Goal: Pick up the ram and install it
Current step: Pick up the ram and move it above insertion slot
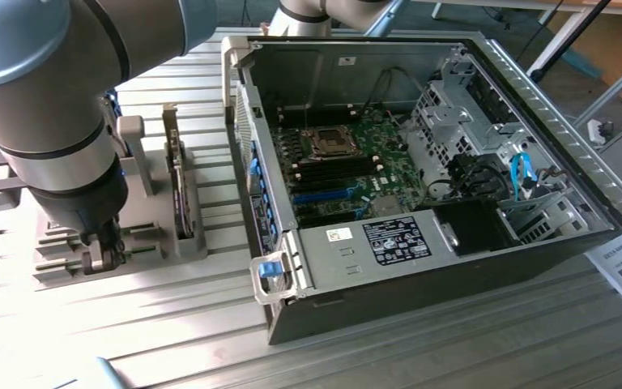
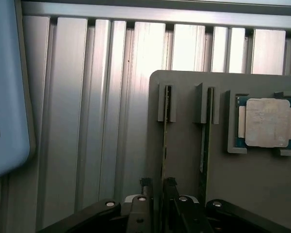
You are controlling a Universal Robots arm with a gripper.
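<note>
The ram (image 2: 163, 145) is a thin green stick standing on edge in a slot of the grey holder (image 2: 184, 165). A second similar stick (image 2: 204, 141) stands in the neighbouring slot. My gripper (image 2: 158, 185) is open, lowered over the first stick, with one fingertip (image 2: 145, 183) on each side of its near end. I cannot tell whether they touch it. In the exterior view the gripper (image 1: 100, 255) reaches down into the holder (image 1: 62, 263) at the exterior view's left, and the stick is hidden behind it.
A square silver processor chip (image 2: 266, 122) lies in its own pocket of the holder. An open computer case (image 1: 430, 259) with the motherboard (image 1: 343, 162) exposed fills the exterior view's right. Upright parts (image 1: 178, 190) stand in the holder beside the case. The table (image 1: 127, 324) is ribbed aluminium.
</note>
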